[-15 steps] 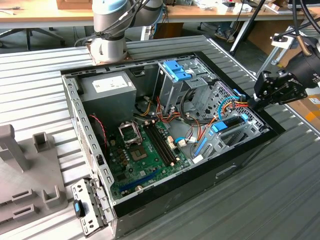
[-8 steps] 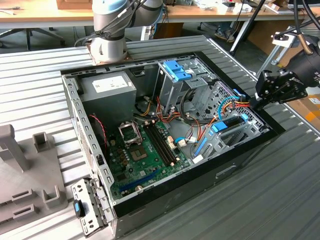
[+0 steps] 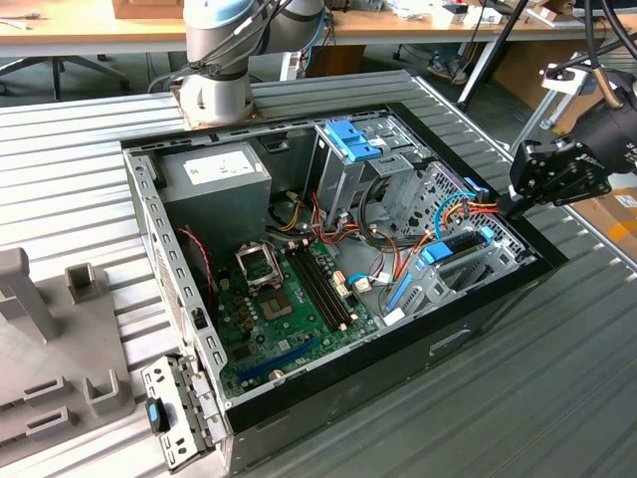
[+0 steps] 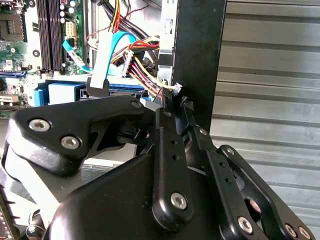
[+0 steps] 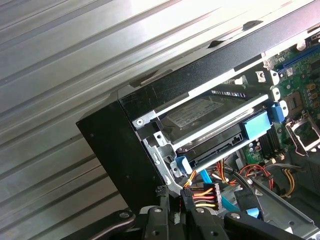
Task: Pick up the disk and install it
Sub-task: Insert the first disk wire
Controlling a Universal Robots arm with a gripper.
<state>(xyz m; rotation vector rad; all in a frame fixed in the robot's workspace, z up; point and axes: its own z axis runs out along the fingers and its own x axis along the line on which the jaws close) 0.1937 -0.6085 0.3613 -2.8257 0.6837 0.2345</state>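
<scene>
nearest in the exterior view, a ribbed table (image 3: pixel 498 408) carries a grey jig (image 3: pixel 40 339) at the exterior view's left. a metal bracket (image 3: pixel 177 413) with a blue tab sits just beside the near corner of the case (image 3: pixel 398 351). the case lies open, its board (image 3: pixel 289 304) flat inside.

further in, toward the exterior view's right, the disk (image 3: pixel 460 242) sits flat in a low bay at the case's corner. in the first wrist view the disk (image 5: pixel 200 112) shows its grey top and label between metal rails, with blue frame parts at its end. the gripper (image 3: pixel 510 204) hangs at that same corner, over the rim and apart from the disk.

in both wrist views the gripper (image 4: pixel 175 102) (image 5: pixel 174 192) has its fingers drawn close together with nothing pinched. its tips are just beside a bundle of red, yellow and black wires (image 5: pixel 202 192); whether they touch the rim i cannot tell. a flat blue cable (image 4: pixel 107 55) loops near the bundle.

beyond stand the cage (image 3: pixel 343 174) with its blue latch (image 3: pixel 350 139) and the power supply (image 3: pixel 214 174). then comes the arm's base (image 3: pixel 214 95), with wooden benches (image 3: pixel 90 25) farthest off.
</scene>
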